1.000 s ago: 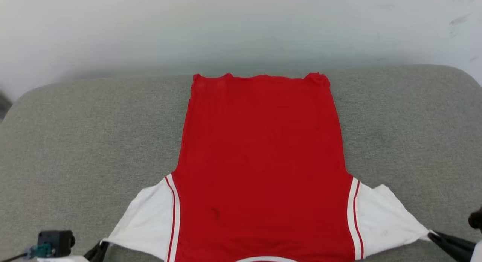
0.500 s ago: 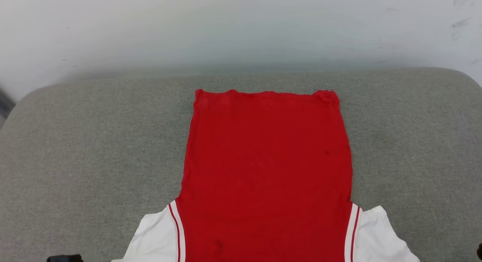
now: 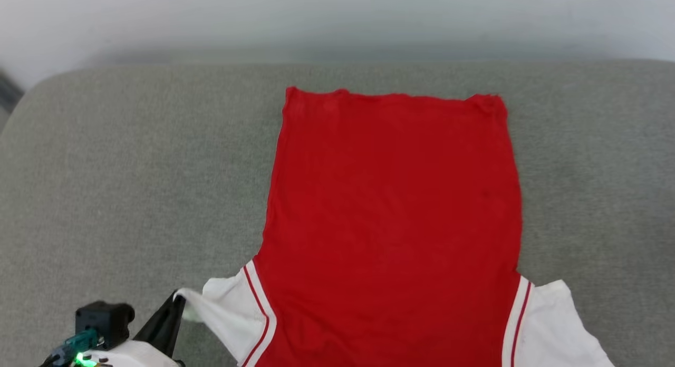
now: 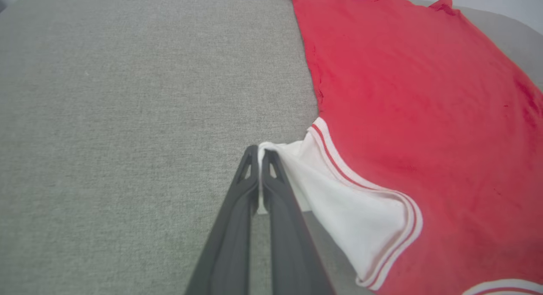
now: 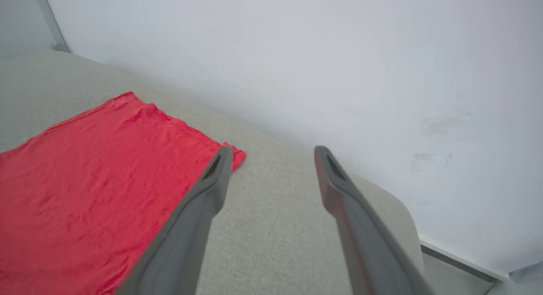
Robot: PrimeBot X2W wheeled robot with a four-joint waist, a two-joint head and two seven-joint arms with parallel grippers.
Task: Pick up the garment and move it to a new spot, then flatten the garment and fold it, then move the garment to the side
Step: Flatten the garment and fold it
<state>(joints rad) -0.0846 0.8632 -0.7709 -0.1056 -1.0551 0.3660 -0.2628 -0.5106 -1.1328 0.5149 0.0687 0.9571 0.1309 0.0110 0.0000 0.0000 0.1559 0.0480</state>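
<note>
Grey woven upholstered surface [image 3: 132,172], rounded at its corners, spans the middle and lower frame; a pale, evenly lit wall [image 3: 337,19] runs along the top. Right wrist view: faint scuffs [image 5: 437,129] on the wall at right, and a skirting strip [image 5: 462,257] at lower right.

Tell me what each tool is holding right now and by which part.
The left tool is shut on the garment, pinching the tip of its white sleeve. The right tool is open and holds nothing.

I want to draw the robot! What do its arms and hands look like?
Each hand has two long, dark grey fingers that narrow to slotted tips: see the left gripper and the right gripper. The left wrist is white, with a small black box, a teal plug and a glowing green light.
</note>
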